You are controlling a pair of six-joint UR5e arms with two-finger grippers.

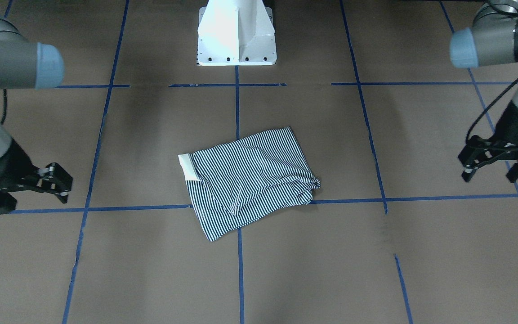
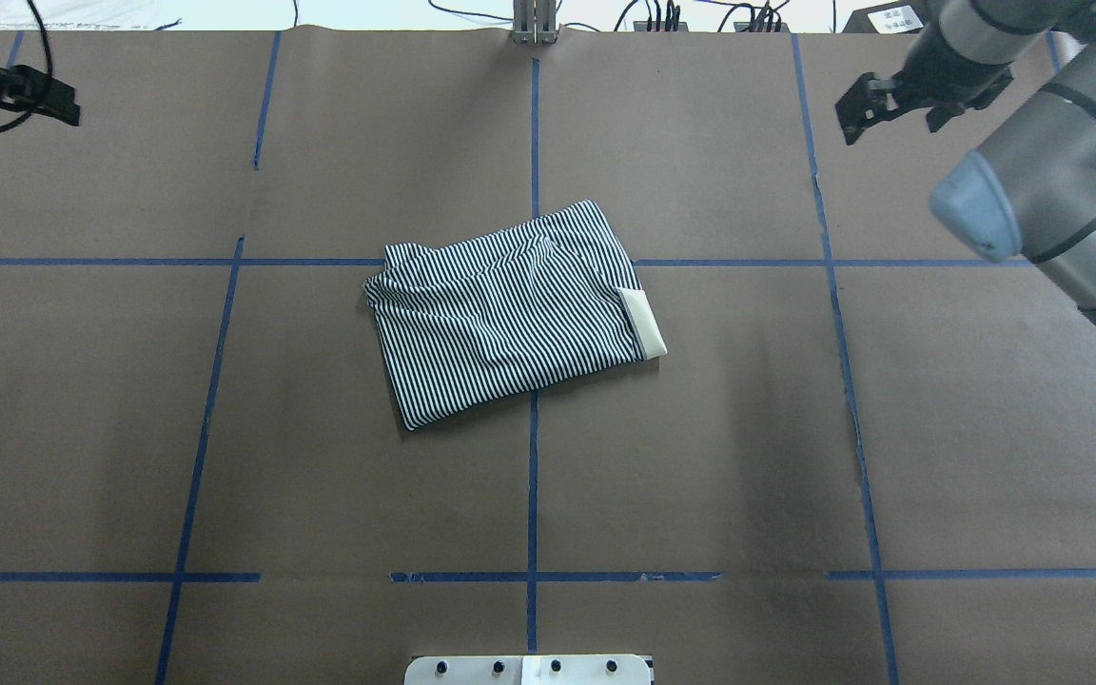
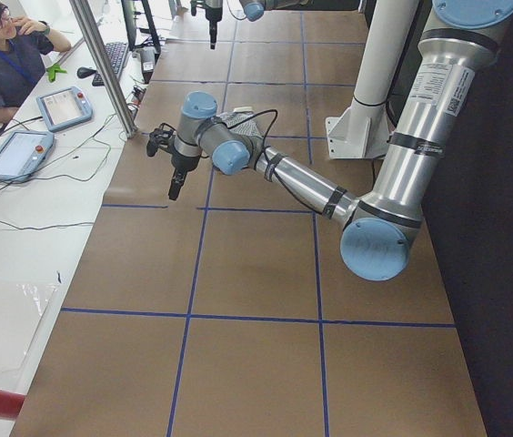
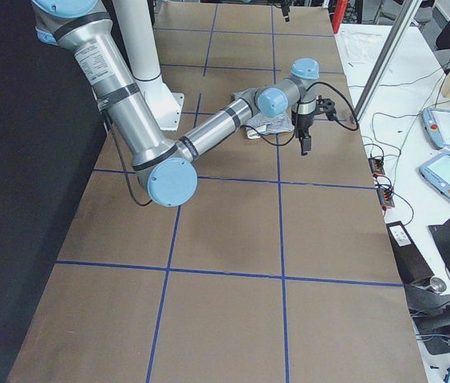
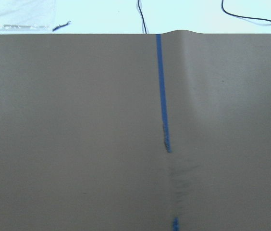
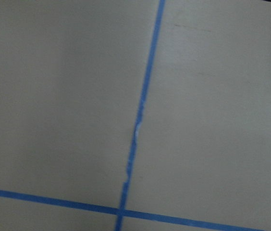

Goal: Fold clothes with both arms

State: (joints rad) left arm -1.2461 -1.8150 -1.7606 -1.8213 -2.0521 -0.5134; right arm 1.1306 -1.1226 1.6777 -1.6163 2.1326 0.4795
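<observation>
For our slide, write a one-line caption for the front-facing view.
Folded striped shirt lies on the table, left gripper and right gripper open and empty at either side.

You'll find the shirt (image 1: 250, 180) in thin navy-and-white stripes, with its collar (image 1: 188, 167) plain cream. Around the shirt, the table (image 1: 151, 270) is matte brown, crossed by a grid of blue tape lines (image 1: 240, 270). The left arm (image 1: 497, 40) and right arm (image 1: 2, 63) are grey with light-blue joint caps and have black fingers (image 1: 61, 182). Beyond the shirt, the pedestal base (image 1: 236, 36) is white.
</observation>
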